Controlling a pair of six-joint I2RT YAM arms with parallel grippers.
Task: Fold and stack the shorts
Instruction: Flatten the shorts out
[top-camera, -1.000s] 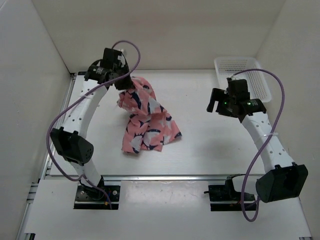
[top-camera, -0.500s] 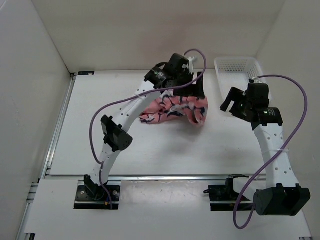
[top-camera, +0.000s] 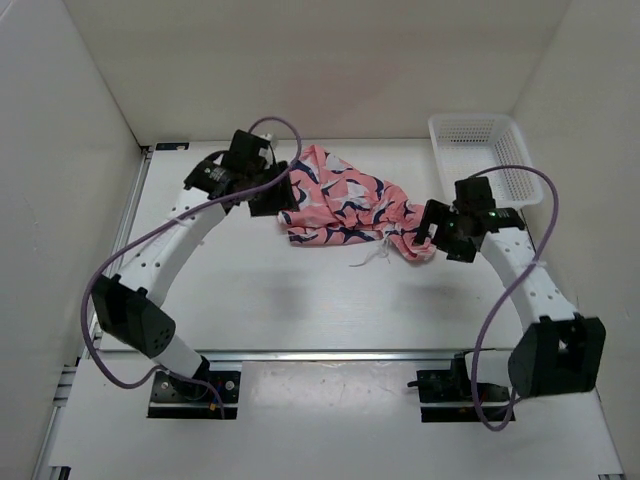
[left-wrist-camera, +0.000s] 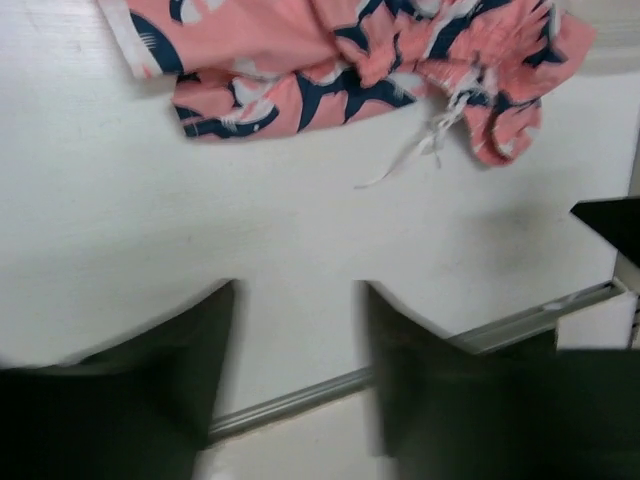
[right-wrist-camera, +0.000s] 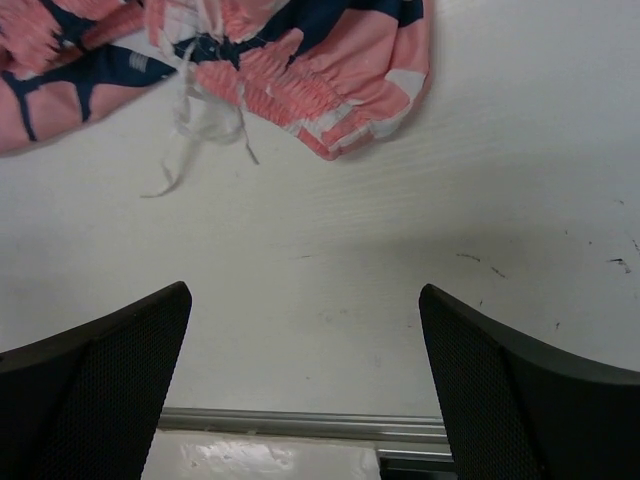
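Shorts (top-camera: 345, 203) lie crumpled in a long band across the upper middle of the table (top-camera: 300, 300), running from centre-left to centre-right of the overhead frame. The cloth is pink with a navy-and-white print and is not folded. White drawstring (top-camera: 372, 258) trails loose from the lower edge of the band toward frame bottom, lying on bare table. Left gripper (top-camera: 272, 192) sits at the left end of the band in the overhead view. Its wrist view is blurred but shows both fingers (left-wrist-camera: 170, 380) dark at frame bottom, moderately apart, with only bare table between them. The shorts run along the top edge of that frame, clear of the tips, so nothing is held. Right gripper (top-camera: 432, 226) sits at the right end of the band, next to the gathered waistband. In its wrist view the fingers are at the lower left and lower right corners, spread wide, with bare table between them and nothing gripped. The waistband and drawstring knot are in the upper left of that frame, apart from the tips. White plastic basket (top-camera: 485, 150) stands in the upper right corner of the table, beyond the right gripper. Metal rail (right-wrist-camera: 300, 425) runs along the bottom edge of the right wrist frame.
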